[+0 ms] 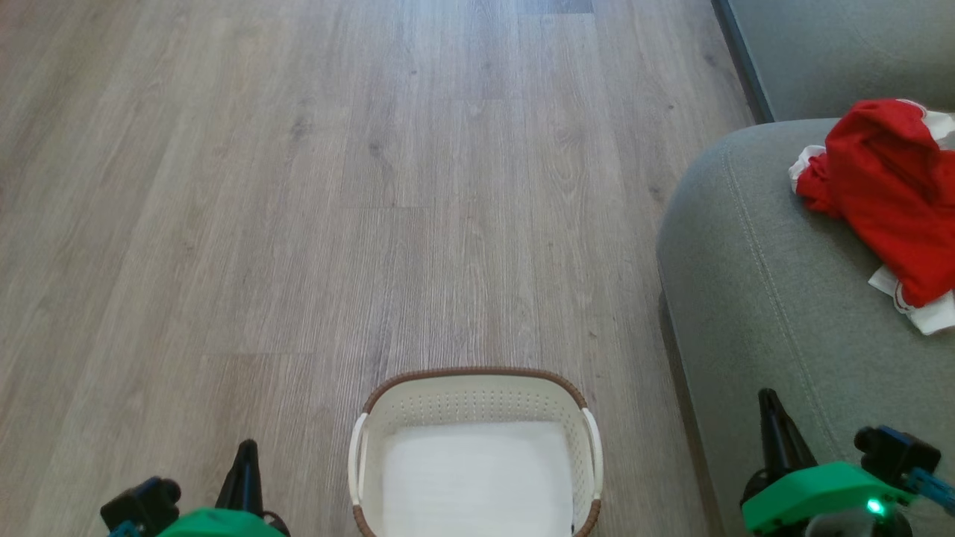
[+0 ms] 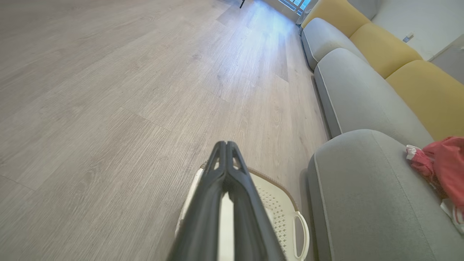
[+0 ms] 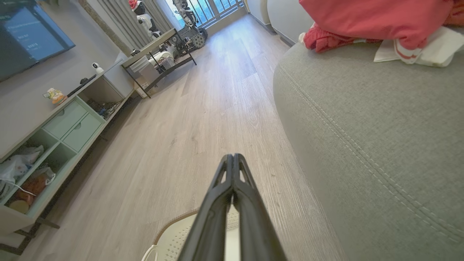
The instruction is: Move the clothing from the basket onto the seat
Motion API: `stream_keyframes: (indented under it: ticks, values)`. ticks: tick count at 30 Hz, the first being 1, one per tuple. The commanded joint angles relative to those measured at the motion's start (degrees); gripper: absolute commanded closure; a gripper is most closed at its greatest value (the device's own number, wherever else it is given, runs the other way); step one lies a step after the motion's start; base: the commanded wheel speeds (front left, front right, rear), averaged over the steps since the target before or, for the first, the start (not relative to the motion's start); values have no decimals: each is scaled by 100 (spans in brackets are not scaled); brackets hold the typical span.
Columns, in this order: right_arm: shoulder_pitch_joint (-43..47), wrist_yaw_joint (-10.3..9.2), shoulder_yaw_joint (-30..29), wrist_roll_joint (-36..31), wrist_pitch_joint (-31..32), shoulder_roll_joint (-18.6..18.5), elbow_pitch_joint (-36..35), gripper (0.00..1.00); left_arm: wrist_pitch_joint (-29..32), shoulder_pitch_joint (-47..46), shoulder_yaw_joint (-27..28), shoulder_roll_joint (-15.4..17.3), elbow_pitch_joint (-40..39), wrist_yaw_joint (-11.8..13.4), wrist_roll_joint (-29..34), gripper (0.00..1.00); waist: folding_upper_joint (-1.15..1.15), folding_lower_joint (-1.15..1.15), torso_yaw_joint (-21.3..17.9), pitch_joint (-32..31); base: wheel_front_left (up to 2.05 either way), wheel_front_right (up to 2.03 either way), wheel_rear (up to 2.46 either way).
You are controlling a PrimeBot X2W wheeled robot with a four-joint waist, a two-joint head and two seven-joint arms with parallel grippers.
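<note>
Down front, left gripper (image 2: 226, 145) and right gripper (image 3: 232, 156): both pinched closed, carrying nothing. Between them, basket (image 1: 477, 373), bare inside. On sofa (image 1: 746, 298), ahead-right of right gripper, red jerseys (image 1: 888, 194) heaped. Job looks finished, hence idle arms.

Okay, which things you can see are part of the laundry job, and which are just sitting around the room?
Job: red clothing lying on the seat; white basket on the floor.
Just around: yellow cushions; green drawer cabinet; wall screen; metal-legged table.
</note>
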Motion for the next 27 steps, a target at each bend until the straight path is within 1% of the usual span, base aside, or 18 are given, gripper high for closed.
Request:
stream_keyframes:
  ticks: [1, 27]
  values:
    - [-301, -1, -18, 160, 36, -39, -209, 100, 26, -281, 170, 6, -141, -45, -131, 100, 0, 0, -2, 3, 0, 0, 0]
    - [-512, -1, -137, 1939, 486, -45, -263, 100, 457, -617, 639, -134, -88, -468, -1657, 100, 0, 0, -65, 78, 0, 0, 0]
